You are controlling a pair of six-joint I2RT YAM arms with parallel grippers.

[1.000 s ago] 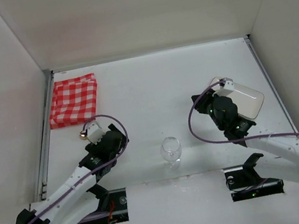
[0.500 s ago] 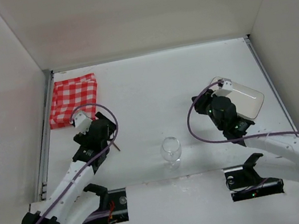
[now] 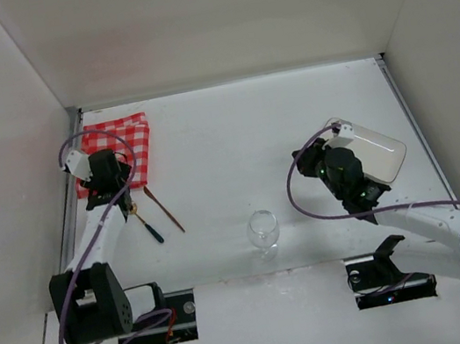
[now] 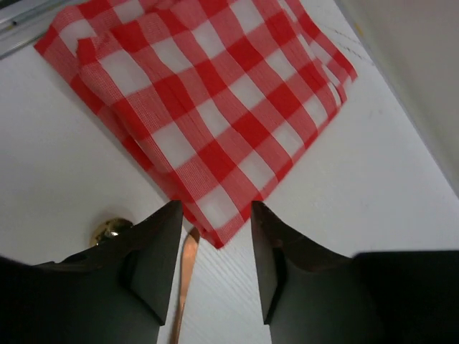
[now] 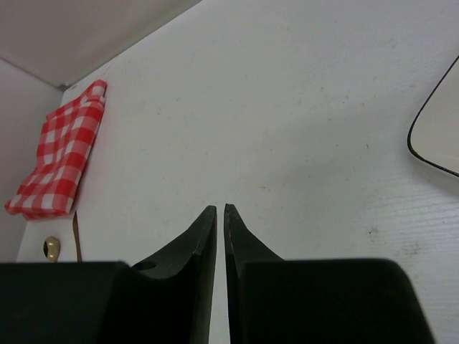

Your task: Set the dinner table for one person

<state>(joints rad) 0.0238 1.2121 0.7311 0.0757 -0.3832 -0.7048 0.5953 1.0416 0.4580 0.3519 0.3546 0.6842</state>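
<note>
The dinner table (image 3: 231, 127) is a wide white surface. A folded red-and-white checked cloth (image 3: 114, 148) lies at its far left. My left gripper (image 3: 119, 187) hovers at the cloth's near corner. In the left wrist view the jaws (image 4: 215, 215) stand open, with the corner of the cloth (image 4: 215, 93) reaching between the tips. My right gripper (image 3: 307, 163) sits beside the white rectangular plate (image 3: 378, 150). In the right wrist view its jaws (image 5: 220, 209) are shut to a thin slit, with nothing between them.
A copper-coloured utensil (image 3: 163, 209) and a dark-handled one with a gold end (image 3: 146, 224) lie just near of the cloth. A wine glass (image 3: 263, 230) stands upright near the front centre. Grey metal strips run along both table sides.
My left arm has swung left and away to the cloth's corner, leaving two utensils on the table, and its jaws have narrowed. My right gripper has closed and barely moved.
</note>
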